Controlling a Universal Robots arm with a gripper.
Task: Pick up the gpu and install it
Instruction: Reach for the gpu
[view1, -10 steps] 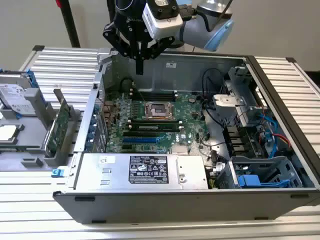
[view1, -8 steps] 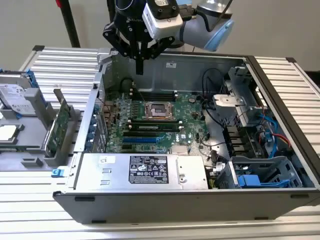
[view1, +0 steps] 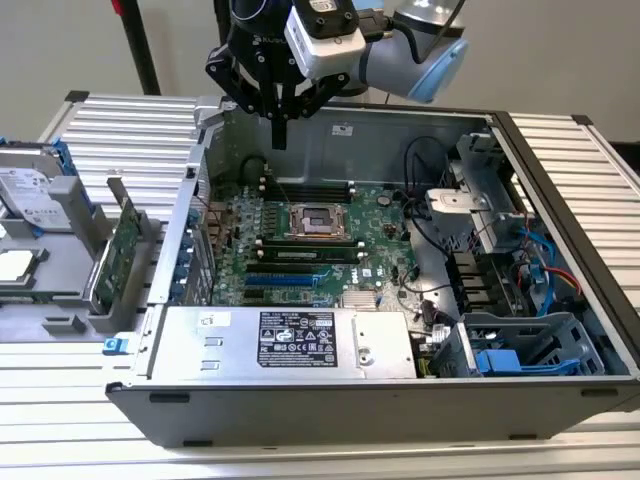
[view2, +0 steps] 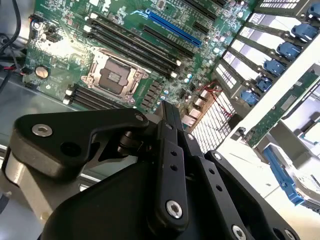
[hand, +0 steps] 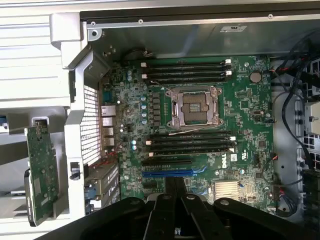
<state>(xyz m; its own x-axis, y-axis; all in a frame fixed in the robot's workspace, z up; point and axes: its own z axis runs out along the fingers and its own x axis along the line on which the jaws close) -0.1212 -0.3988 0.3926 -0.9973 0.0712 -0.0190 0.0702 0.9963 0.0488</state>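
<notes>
- Exterior view: the gripper (view1: 280, 140) hung above the rear edge of the open computer case (view1: 560, 200), over the motherboard (view1: 380, 215), with its two black fingers pressed together and nothing between them.
- The gpu (view1: 120, 250) stood on edge, green board face showing, in a grey holder (view1: 135, 300) on the slatted table (view1: 130, 125), just outside the case wall on the exterior view's left and well apart from the gripper.
- A hard drive (view1: 30, 195) with a blue frame lay farther towards the exterior view's left. Inside the case, the CPU socket (view1: 318, 220) sat near the board's middle and the grey power supply (view1: 290, 340) lay along the near side.
- First wrist view: the gripper (hand: 175, 182) pointed at the motherboard (hand: 240, 130) beside the blue slot (hand: 167, 173), fingertips closed on each other and empty. The gpu (hand: 42, 170) stood upright outside the perforated rear panel (hand: 92, 125).
- Second wrist view: the gripper (view2: 165, 107) showed its fingers meeting at the tips, above the motherboard (view2: 65, 45) near the CPU socket (view2: 112, 75), gripping nothing. A row of blue latches (view2: 290, 50) ran along the case edge.
</notes>
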